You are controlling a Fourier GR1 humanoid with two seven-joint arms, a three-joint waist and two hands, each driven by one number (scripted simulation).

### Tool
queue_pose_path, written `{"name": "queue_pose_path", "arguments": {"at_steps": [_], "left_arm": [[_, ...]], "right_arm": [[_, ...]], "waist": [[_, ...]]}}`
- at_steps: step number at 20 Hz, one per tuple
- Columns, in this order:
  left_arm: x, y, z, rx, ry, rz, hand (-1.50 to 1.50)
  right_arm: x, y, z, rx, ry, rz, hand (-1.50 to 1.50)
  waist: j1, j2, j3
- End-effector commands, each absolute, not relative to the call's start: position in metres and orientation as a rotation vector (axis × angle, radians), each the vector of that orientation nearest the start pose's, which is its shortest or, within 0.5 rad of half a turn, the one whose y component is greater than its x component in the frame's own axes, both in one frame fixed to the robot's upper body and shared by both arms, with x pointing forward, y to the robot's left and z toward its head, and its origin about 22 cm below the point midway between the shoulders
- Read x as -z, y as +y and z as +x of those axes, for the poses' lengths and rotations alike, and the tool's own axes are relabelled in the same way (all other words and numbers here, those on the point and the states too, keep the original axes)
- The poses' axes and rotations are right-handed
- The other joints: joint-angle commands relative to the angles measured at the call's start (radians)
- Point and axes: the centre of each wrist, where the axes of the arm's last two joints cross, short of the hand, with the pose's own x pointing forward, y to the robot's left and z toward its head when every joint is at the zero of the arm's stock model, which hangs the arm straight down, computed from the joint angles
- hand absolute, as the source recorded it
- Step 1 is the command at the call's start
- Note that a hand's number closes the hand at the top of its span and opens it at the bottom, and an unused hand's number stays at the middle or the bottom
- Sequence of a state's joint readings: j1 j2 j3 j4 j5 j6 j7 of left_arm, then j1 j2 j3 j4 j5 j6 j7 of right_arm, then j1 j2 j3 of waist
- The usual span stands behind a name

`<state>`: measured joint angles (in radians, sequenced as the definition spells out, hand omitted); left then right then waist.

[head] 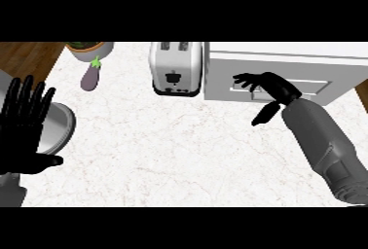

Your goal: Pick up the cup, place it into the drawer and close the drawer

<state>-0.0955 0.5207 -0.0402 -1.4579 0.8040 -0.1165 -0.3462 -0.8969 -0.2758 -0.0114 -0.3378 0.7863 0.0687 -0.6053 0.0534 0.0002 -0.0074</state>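
Note:
No cup shows anywhere in the head view. A white drawer unit [316, 65] stands at the counter's back right, and its drawer front [316, 88] looks flush with the box. My right hand [277, 87] is against the left part of that front, fingers loosely bent toward it and thumb pointing down over the counter; nothing shows in its hold. My left hand [25, 131] rests open at the left edge, fingers up.
A white toaster [176, 65] stands just left of the drawer unit. A purple eggplant [90, 78] lies below a plant pot [90, 50] at the back left. A grey round plate [63, 127] sits partly behind my left hand. The counter's left edge borders wooden floor [25, 56].

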Motion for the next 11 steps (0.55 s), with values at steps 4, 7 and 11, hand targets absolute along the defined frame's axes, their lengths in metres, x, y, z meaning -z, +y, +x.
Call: {"name": "queue_pose_path", "arguments": {"at_steps": [4,7,11], "left_arm": [[-0.047,0.349,0.268,-0.141,-1.884,-0.301,-1.5],[-0.049,0.334,0.273,-0.162,-1.888,-0.331,-1.5],[-0.048,0.34,0.272,-0.137,-1.894,-0.323,-1.5]], "right_arm": [[-0.042,-0.293,0.43,-1.172,-1.487,-0.403,-1.5],[-0.046,-0.293,0.432,-1.178,-1.476,-0.401,-1.5],[-0.039,-0.29,0.43,-1.133,-1.501,-0.405,-1.5]], "waist": [[0.029,0.038,0.011],[0.033,0.036,0.011],[0.037,0.036,0.011]]}}
